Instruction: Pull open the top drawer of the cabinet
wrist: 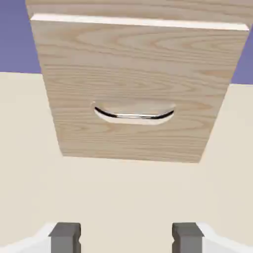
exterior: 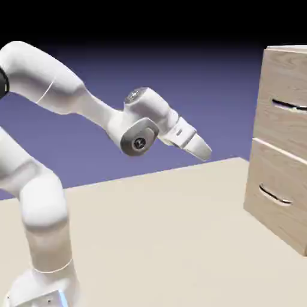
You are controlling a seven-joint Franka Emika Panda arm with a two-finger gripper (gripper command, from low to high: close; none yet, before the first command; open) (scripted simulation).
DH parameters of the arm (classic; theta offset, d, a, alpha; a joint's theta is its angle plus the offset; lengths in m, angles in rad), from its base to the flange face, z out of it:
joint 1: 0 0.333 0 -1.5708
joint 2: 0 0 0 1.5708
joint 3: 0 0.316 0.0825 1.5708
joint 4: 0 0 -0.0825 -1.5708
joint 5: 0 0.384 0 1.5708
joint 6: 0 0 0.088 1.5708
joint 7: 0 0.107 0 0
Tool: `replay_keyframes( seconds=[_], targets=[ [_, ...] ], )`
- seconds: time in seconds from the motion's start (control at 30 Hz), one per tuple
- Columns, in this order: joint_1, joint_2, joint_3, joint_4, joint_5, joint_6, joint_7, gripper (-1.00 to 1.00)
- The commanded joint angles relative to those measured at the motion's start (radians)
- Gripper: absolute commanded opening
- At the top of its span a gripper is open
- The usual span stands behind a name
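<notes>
My hand (wrist: 126, 238) is spread wide, well apart from the cabinet (exterior: 279, 135). The top drawer (exterior: 282, 96) is the cabinet's upper front; I should rise and level before reaching.

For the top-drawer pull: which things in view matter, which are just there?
Job:
- top drawer
- cabinet
- gripper, open

Just there:
- lower drawer
- its handle
- table

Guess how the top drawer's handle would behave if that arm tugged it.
The handle looks stiff, being slim, shiny and metal-like. Its smooth surface might be slippery. Mounted on the drawer front, it probably wouldn't roll.
</notes>
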Motion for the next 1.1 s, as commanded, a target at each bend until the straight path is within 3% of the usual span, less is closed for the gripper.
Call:
replay_keyframes(
  seconds=[0.0, 1.07],
  targets=[
    [0.030, 0.002, -0.028, 0.016, -0.044, -0.004, 0.014, 0.00],
    [0.973, 0.067, -0.915, 0.529, -1.435, -0.125, 0.467, 0.00]
  ],
)
